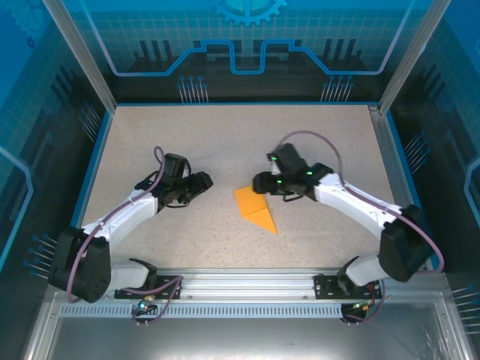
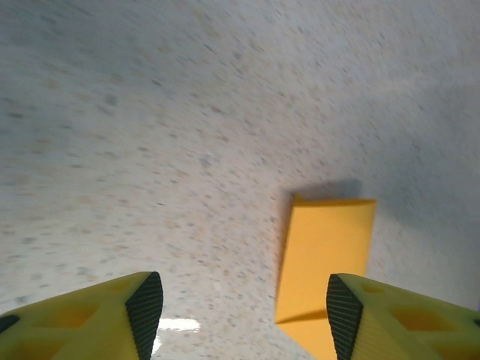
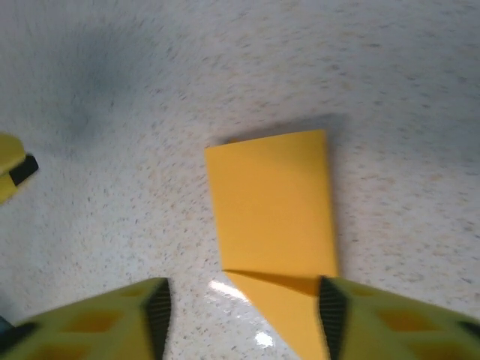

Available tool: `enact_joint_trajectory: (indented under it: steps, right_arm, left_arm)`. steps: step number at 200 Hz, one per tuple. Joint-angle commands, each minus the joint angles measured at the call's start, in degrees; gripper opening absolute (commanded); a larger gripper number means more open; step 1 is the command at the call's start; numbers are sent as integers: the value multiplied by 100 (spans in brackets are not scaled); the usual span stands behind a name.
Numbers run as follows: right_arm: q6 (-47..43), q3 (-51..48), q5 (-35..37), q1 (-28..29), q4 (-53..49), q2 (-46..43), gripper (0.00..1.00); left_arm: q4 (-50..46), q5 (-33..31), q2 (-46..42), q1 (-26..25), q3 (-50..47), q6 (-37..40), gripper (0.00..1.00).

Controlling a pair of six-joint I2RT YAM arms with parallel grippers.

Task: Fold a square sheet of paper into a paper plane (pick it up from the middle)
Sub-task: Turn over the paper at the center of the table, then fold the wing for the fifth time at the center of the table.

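Note:
The orange-yellow sheet of paper (image 1: 255,208) lies flat in the middle of the table, folded into a narrow slab with a crease across it and a point toward the near right. My right gripper (image 1: 262,182) hovers at its far right edge, open, with nothing between its fingers. In the right wrist view the paper (image 3: 274,206) runs up from the right fingertip (image 3: 334,311), and the right gripper (image 3: 244,311) stands above the paper's edge. My left gripper (image 1: 196,184) is open, a short way left of the paper. From the left wrist the paper (image 2: 326,255) sits by the left gripper (image 2: 244,307).
The speckled table (image 1: 225,135) is walled by blue panels at the back and sides. A metal rail (image 1: 240,285) with both arm bases runs along the near edge. A yellow fingertip (image 3: 11,169) of the left gripper pokes into the right wrist view.

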Motion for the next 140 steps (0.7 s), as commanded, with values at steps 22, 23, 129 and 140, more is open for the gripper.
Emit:
enact_joint_trajectory:
  steps: [22,23,129,140]
  right_arm:
    - [-193,-1465,-1558,-716,1368,-547,28]
    - [-209,-1474,-1586,-718,1381,-549,28]
    - [-804,-808,-2769,-639,1520,1115,18]
    - [-822,-545,-2608,-642,1302,1421,16]
  left_arm:
    - [741,964,815,-395,257,30,61]
    - [745,957,832,-405,258,17,61]
    - [1051,756,1348,-865,203,-512,60]
    - [1012,773,1393,-872,245,-524,60]
